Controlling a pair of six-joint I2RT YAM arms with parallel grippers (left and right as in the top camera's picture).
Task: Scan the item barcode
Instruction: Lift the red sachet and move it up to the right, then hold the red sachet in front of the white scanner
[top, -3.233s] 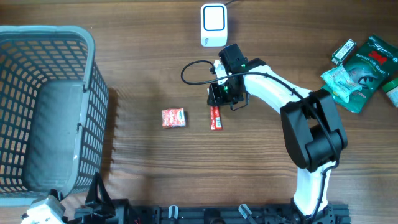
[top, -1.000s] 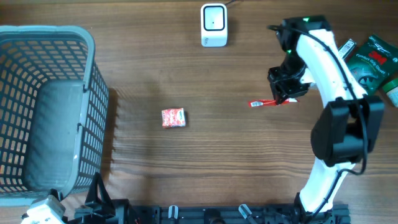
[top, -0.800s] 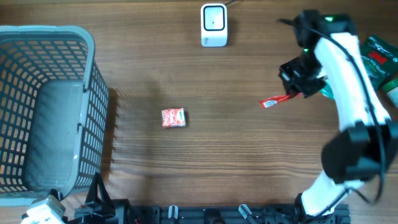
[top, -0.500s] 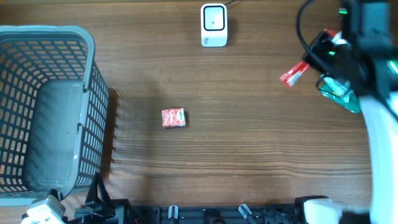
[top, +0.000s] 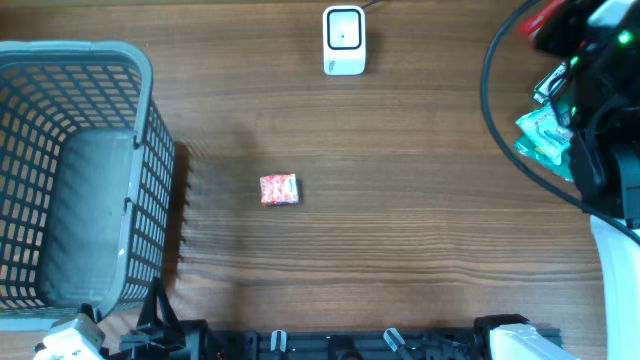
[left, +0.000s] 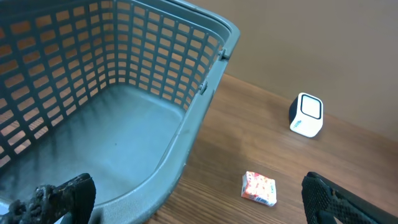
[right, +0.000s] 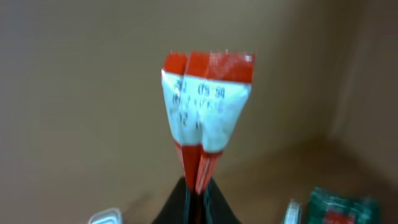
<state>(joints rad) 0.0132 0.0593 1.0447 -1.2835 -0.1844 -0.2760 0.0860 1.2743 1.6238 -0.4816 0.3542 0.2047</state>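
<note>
A red and white sachet (right: 208, 118) stands upright, pinched at its lower end by my right gripper (right: 196, 194), which is shut on it. Printed digits show on its white band. From above, the sachet (top: 540, 17) and right gripper (top: 566, 30) sit high at the far right, close to the camera. The white barcode scanner (top: 343, 40) stands at the back centre, well left of the sachet, and also shows in the left wrist view (left: 306, 114). My left gripper (left: 199, 202) is open beside the basket, with nothing between its fingers.
A large grey basket (top: 140, 120) fills the left side, its rim (left: 214, 43) close to the left gripper. A small red-orange packet (top: 279, 189) lies mid-table (left: 259, 188). Green packets (top: 556, 135) are piled at the right edge under the right arm.
The right arm has lifted the sachet off the table's middle and carried it up and right towards the far right corner. The left arm has not moved.
</note>
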